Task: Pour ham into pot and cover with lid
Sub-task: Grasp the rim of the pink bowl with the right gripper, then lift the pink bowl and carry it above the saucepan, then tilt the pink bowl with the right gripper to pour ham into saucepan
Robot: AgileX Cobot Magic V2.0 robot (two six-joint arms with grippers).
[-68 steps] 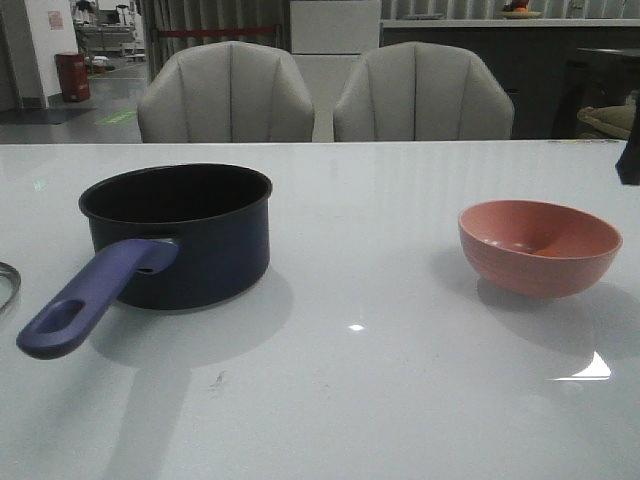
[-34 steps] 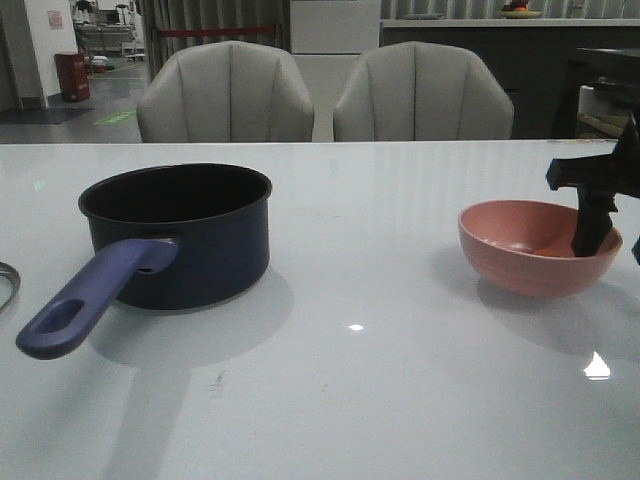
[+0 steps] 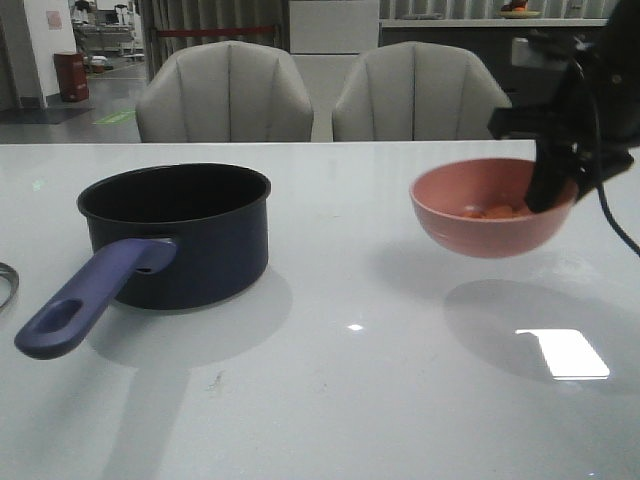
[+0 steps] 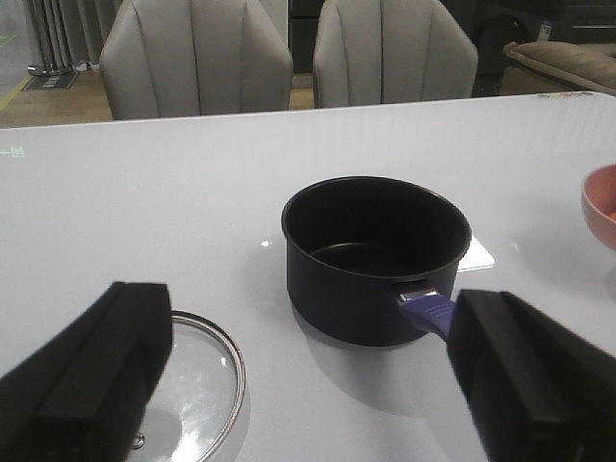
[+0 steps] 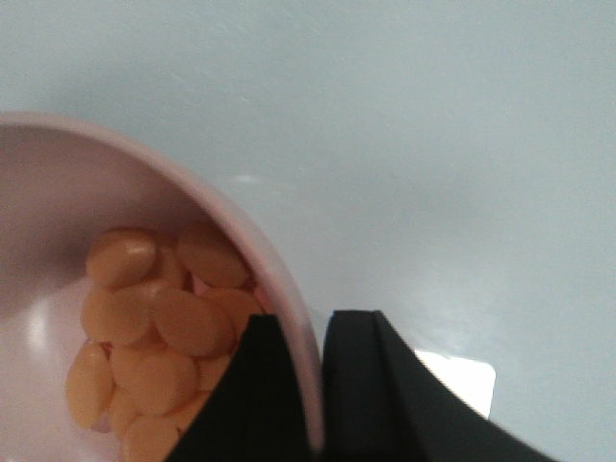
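Ham slices [image 5: 159, 332] sit in the pink bowl [image 3: 485, 222], which hangs above the white table [image 3: 350, 400], well apart from the pot [image 3: 180, 235]. The right gripper [image 5: 313, 385] pinches only the bowl's thin rim, so the bowl could slip or tip and spill. The left gripper [image 4: 298, 385] is spread wide near the glass lid [image 4: 197, 385].
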